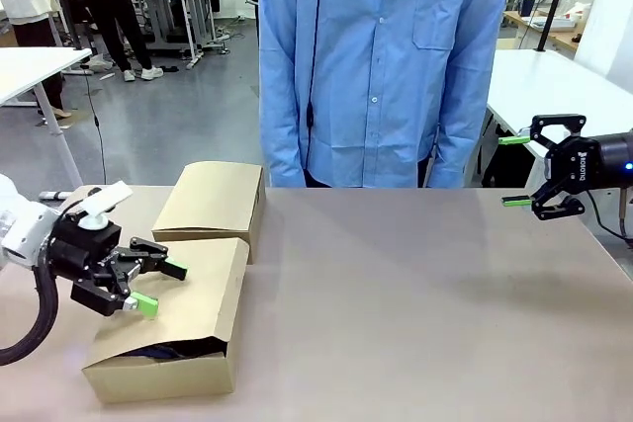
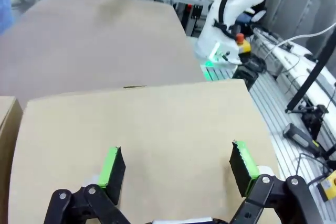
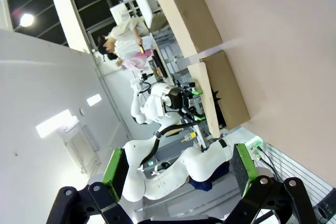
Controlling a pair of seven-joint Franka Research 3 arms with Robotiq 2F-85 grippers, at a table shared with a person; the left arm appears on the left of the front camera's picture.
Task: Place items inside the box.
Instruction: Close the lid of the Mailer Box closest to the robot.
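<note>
both jaws stand open and empty, left gripper [image 1: 158,286] at lower left over the box [image 1: 173,343] flap, right gripper [image 1: 516,171] at right edge; something dark shows inside, so packing looks nearly done, with closing left.

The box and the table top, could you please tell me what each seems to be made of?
Box: plain brown cardboard, matte, judging by its thin folded lid and creased edges. Table: a smooth greyish-brown top, matte with almost no glare, probably laminate or a coated board; the look leaves that open.
</note>
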